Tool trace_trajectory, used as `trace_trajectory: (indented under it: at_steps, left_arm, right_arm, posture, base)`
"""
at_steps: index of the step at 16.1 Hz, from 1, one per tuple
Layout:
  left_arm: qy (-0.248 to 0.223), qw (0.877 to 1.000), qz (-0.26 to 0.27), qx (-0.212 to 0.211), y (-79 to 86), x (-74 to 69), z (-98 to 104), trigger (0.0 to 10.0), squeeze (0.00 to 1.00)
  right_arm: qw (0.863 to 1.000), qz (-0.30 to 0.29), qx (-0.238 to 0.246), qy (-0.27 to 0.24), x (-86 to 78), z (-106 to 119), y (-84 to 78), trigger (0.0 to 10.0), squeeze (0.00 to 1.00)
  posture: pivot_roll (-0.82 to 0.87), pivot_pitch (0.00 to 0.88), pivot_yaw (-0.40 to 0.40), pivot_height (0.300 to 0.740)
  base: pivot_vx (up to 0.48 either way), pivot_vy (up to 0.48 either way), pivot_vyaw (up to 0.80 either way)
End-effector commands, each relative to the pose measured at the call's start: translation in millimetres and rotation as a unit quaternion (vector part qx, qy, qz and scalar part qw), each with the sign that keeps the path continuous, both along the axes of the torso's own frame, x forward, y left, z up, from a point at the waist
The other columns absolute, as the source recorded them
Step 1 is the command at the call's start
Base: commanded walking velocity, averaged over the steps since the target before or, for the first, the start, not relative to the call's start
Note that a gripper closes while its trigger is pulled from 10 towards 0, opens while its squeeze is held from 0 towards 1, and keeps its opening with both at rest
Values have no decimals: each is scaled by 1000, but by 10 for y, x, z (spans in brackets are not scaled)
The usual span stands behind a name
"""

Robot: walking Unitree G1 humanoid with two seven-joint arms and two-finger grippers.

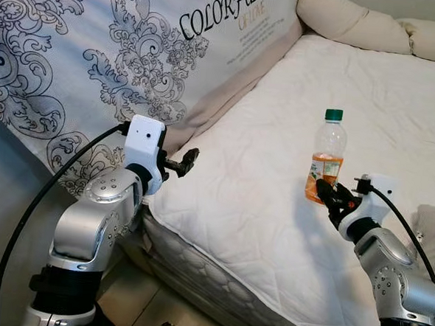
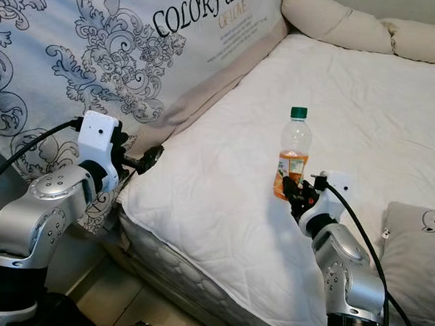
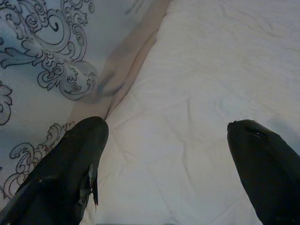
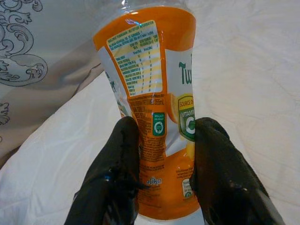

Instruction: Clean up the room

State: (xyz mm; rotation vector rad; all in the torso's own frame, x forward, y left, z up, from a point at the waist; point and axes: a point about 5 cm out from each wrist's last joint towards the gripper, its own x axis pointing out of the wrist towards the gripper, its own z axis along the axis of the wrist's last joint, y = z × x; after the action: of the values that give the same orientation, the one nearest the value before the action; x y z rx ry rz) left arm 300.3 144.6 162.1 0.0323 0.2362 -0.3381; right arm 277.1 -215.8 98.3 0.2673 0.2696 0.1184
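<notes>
While gripped: upright orange-labelled bottle (image 1: 327, 156).

A clear plastic bottle (image 1: 327, 156) with a green cap and orange label, partly filled with orange drink, is held upright above the white bed (image 1: 274, 211) by the right end effector (image 1: 332, 197).

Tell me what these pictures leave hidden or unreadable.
- Bottle: its base hides behind the right pincer in the eye views; the right wrist view cuts off its cap.
- Blanket lettering: cut off by the top edge.
- Grey cushion: runs past the right edge.
</notes>
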Motion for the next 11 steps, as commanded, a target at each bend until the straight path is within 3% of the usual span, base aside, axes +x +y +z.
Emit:
trace_trajectory:
  at_steps: [1,4,8,11]
  left_arm:
    - [-8,1000,12,-5,42,23,38,10000,0]
    - [3,999,2,-38,8,3,35,10000,0]
    - [11,999,-20,-32,-35,-51,-13,10000,0]
    - [10,1000,-3,-19,5,-86,-59,10000,0]
  right_arm:
    - [1000,1,3,0,-14,19,24,10000,0]
    - [1000,-1,2,2,-29,29,24,10000,0]
    - [1000,20,-2,-7,-41,83,95,10000,0]
    - [999,36,1,-23,-78,137,202,10000,0]
  posture:
    - [16,0,69,740]
    - [16,0,67,740]
    - [18,0,61,740]
    - [27,0,47,740]
  base:
    - [0,0,0]
    - [0,0,0]
    - [0,0,0]
    - [0,0,0]
